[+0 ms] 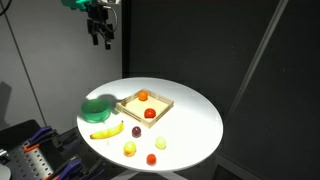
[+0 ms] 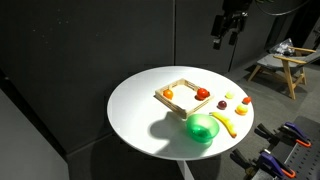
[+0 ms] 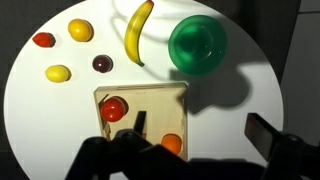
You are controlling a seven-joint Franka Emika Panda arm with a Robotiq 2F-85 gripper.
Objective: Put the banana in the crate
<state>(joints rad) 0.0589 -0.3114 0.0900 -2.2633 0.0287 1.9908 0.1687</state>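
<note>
1. Black gripper (image 1: 98, 37) hangs high above a round white table (image 1: 195, 125), jaws spread wide, grasping nothing.
2. Below it, in the wrist view, a light-wood crate (image 3: 140, 91) sits on the table, holding a red fruit (image 3: 113, 108) and an orange fruit (image 3: 172, 145).
3. Beyond the crate, the yellow banana (image 3: 138, 32) lies on the table, outside the crate and just beside a green bowl (image 3: 197, 44).
4. A dark purple fruit (image 3: 102, 64) lies near the banana's other side.

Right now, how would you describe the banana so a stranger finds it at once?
Look at the round white table. Beside the round green bowl, outside the square light-wood crate, lies the curved yellow banana. It is the only long, bent fruit; the other yellow fruits are small and round.
</note>
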